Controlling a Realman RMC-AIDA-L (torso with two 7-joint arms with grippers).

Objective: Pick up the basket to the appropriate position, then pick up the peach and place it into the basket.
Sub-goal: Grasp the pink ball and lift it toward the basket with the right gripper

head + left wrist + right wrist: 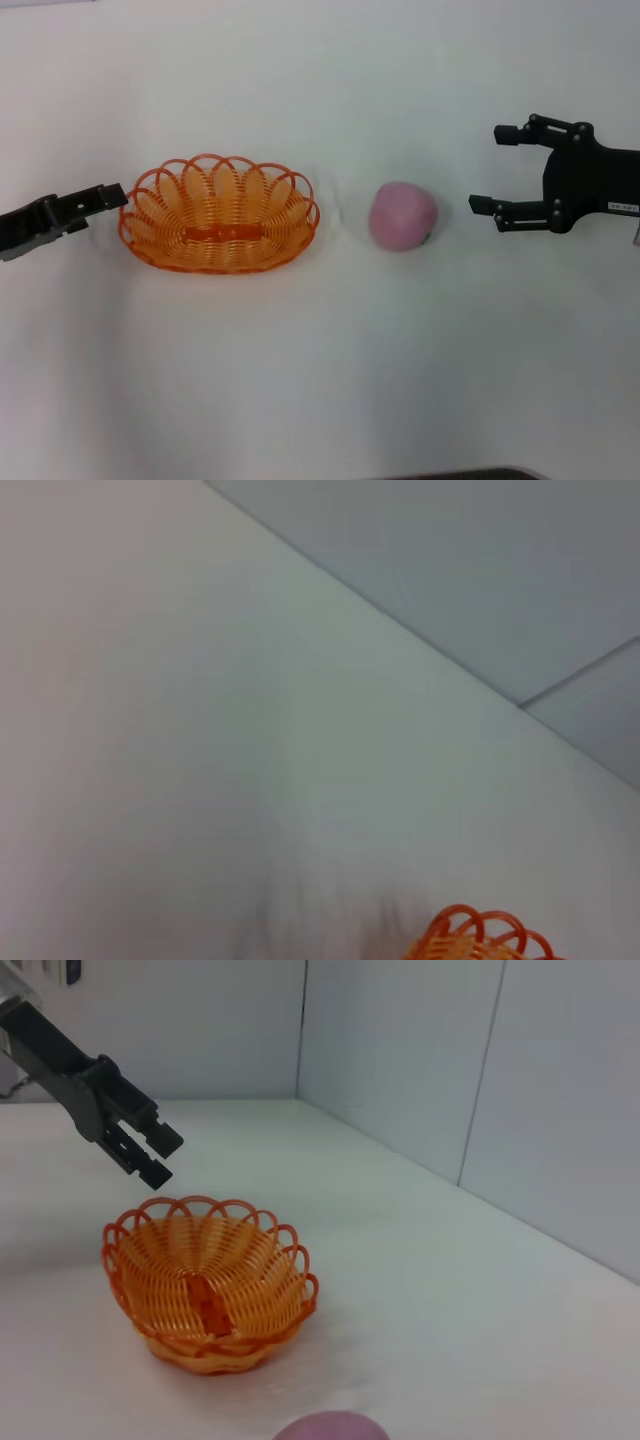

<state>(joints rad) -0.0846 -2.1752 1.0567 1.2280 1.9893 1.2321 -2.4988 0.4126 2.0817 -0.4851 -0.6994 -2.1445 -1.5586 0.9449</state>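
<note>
The orange basket (218, 213) sits upright on the white table, left of centre, with nothing in it. The pink peach (403, 215) rests on the table to its right, a short gap between them. My left gripper (118, 192) hovers just off the basket's left rim, fingers apart and holding nothing. My right gripper (487, 168) is right of the peach, open, jaws pointing at it without touching. The right wrist view shows the basket (205, 1280), the top of the peach (330, 1427) and the left gripper (160, 1157) above the far rim. The left wrist view catches only a bit of the basket's rim (480, 938).
The white tabletop (320, 380) spreads around both objects. Grey wall panels (450, 1060) stand behind the table in the right wrist view. A dark edge (470, 474) shows at the bottom of the head view.
</note>
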